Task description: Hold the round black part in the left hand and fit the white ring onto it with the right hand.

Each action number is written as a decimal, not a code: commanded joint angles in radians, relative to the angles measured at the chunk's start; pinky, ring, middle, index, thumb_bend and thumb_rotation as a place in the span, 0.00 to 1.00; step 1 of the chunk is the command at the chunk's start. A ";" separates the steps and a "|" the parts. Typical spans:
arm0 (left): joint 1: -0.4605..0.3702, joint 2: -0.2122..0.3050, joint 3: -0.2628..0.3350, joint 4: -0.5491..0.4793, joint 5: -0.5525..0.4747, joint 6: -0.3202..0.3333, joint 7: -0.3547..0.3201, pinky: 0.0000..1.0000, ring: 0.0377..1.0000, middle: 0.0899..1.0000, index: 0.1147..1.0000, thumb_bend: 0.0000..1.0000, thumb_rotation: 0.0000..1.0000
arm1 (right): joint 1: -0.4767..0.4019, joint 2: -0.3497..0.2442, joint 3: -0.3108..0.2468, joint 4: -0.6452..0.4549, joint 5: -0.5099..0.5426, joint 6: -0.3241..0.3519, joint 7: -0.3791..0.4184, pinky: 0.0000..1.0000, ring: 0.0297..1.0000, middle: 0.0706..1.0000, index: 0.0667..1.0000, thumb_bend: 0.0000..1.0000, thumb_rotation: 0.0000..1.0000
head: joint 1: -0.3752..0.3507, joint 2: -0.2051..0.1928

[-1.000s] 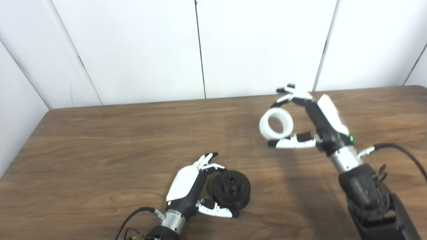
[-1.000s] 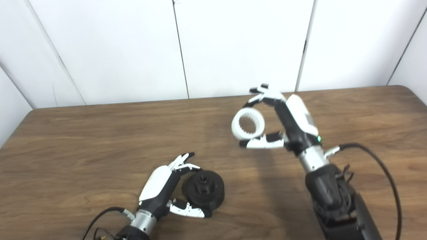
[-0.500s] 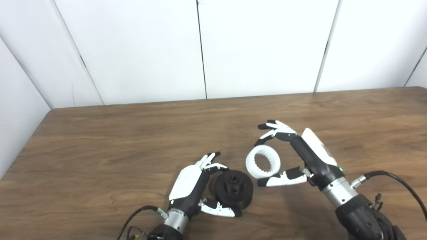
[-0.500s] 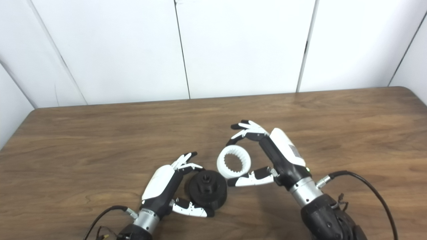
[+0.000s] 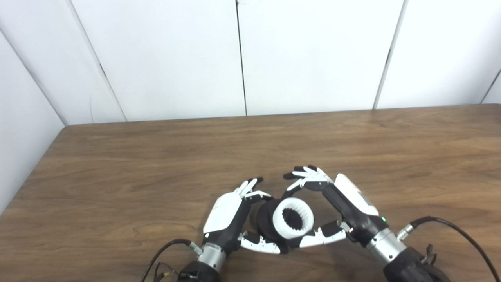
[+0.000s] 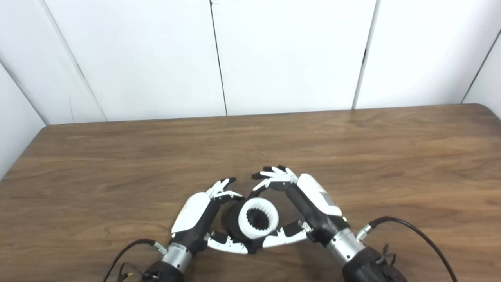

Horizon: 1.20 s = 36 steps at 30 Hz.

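Note:
The round black part (image 5: 263,221) rests on the wooden table (image 5: 156,156) near the front edge, tilted up toward me. My left hand (image 5: 229,213) is shut on it, fingers over its far side and thumb under its near side. The white toothed ring (image 5: 293,218) is held just over the black part, a little to its right, and dark shows through its hole. My right hand (image 5: 344,207) is shut on the ring, fingers on its far rim and thumb under its near rim. The same ring (image 6: 258,218) shows in the right eye view. The ring is not yet seated.
Brown wooden tabletop spreads to the left, right and back of the hands. White wall panels (image 5: 313,55) stand behind the table's far edge. Black cables (image 5: 450,227) run from both wrists near the front edge.
My right hand came down and left toward me with the white ring, from high above the table to just over the black part. The left hand kept its hold. The camera shifted slightly.

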 commanded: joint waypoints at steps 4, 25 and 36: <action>-0.016 -0.012 -0.021 0.014 0.018 0.022 -0.019 0.97 1.00 0.98 0.57 0.97 0.36 | -0.034 0.005 -0.006 -0.003 0.008 -0.046 -0.003 1.00 0.93 0.83 0.44 0.52 0.15 | 0.017 0.000; -0.009 -0.016 -0.037 0.016 0.029 0.025 -0.002 0.96 0.99 0.97 0.57 0.96 0.34 | -0.076 0.019 -0.018 0.042 -0.011 -0.059 -0.004 1.00 0.94 0.83 0.44 0.52 0.15 | 0.026 -0.017; -0.009 -0.010 -0.038 0.016 0.020 0.019 0.000 0.95 0.99 0.97 0.57 0.97 0.35 | -0.099 0.025 -0.017 0.075 -0.022 -0.071 -0.011 1.00 0.94 0.83 0.44 0.52 0.15 | 0.023 -0.016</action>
